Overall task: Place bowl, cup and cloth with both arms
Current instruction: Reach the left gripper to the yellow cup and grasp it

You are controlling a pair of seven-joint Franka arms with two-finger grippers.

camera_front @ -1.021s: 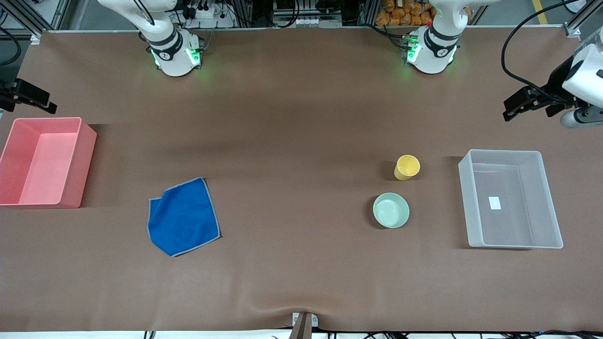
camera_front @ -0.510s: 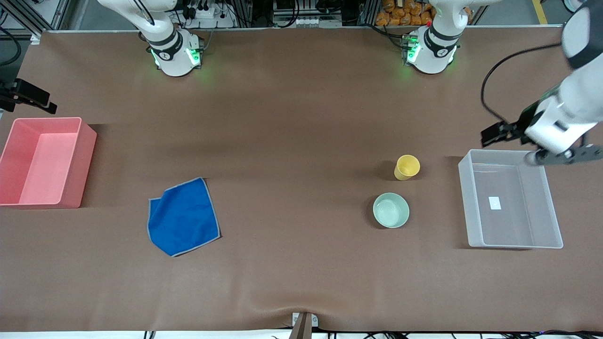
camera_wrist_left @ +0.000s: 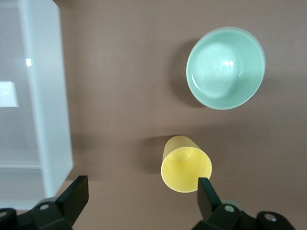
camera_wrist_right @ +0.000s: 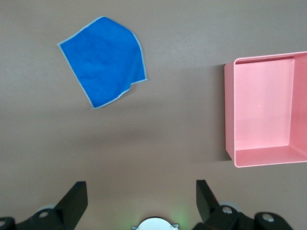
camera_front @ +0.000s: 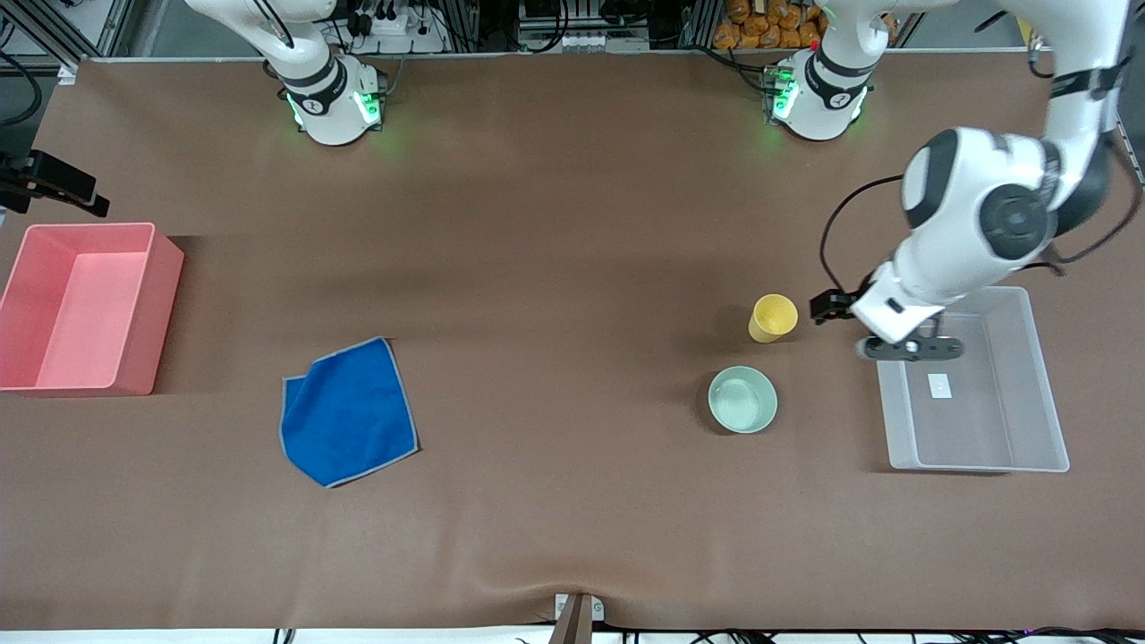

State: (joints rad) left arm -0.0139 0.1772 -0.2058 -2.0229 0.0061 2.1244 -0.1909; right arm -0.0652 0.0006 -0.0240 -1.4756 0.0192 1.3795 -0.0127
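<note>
The yellow cup (camera_front: 774, 317) stands upright on the brown table. The mint-green bowl (camera_front: 742, 400) sits just nearer the front camera. The blue cloth (camera_front: 349, 411) lies flat toward the right arm's end. My left gripper (camera_front: 860, 309) is open and empty, well above the table between the cup and the clear bin. In the left wrist view (camera_wrist_left: 140, 191) one finger (camera_wrist_left: 207, 191) is right beside the cup (camera_wrist_left: 186, 163), and the bowl (camera_wrist_left: 225, 67) is apart. My right gripper (camera_wrist_right: 141, 191) is open and empty and waits high over the table, with the cloth (camera_wrist_right: 103, 62) below.
A clear plastic bin (camera_front: 975, 465) stands at the left arm's end and also shows in the left wrist view (camera_wrist_left: 45, 96). A pink bin (camera_front: 143, 304) stands at the right arm's end and also shows in the right wrist view (camera_wrist_right: 230, 115). Both bins hold nothing.
My left arm has swung in from the table's left-arm end, past the clear bin, and come partway down toward the cup. The right arm and the objects have not moved.
</note>
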